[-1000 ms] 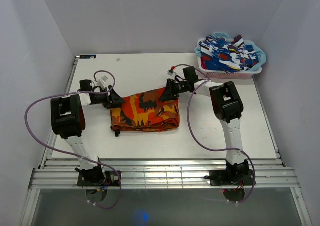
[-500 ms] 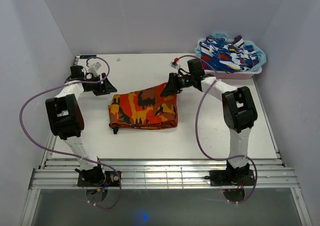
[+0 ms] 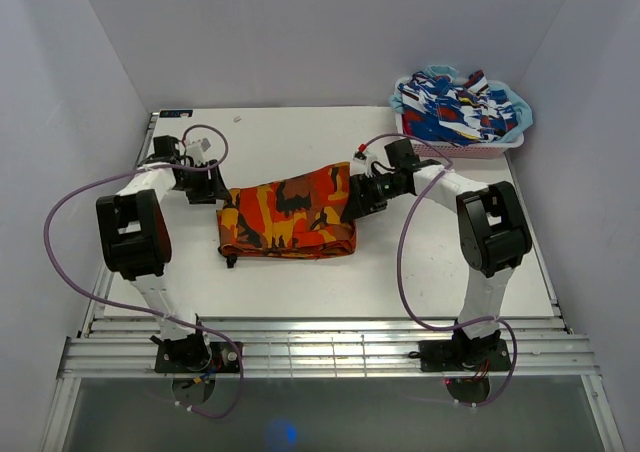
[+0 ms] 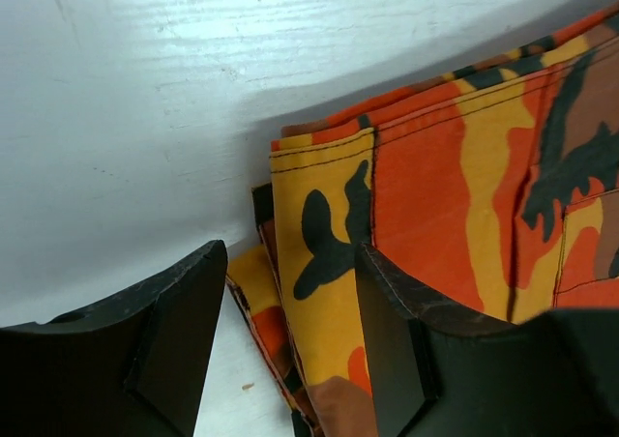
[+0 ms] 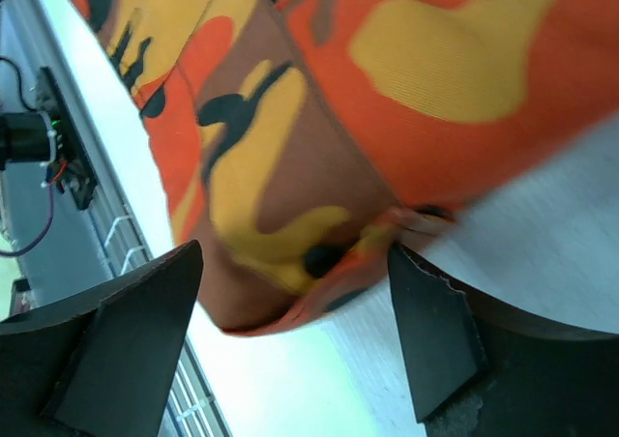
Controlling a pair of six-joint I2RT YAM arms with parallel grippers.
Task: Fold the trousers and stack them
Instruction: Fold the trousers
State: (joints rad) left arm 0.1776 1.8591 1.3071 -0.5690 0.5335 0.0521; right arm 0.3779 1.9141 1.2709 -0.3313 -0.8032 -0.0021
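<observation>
Trousers (image 3: 288,214) lay folded into a rectangle mid-bench (image 3: 300,137). Left fingers (image 4: 174,331) were spread, straddling the folded left edge, pinching nothing. Right fingers (image 5: 135,350) were spread wide over the right corner, probably just above the cloth. Basket (image 3: 455,152) of clothes sat far right.

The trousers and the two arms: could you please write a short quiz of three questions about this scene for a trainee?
1. True or false: the trousers lie folded on the table.
2. In which corner of the table does the basket of clothes stand? A: near left. B: far right. C: far left.
3. How do the jaws of the left pincer and the right pincer stand?

Key: 1 true; 2 B; 3 both open.
</observation>
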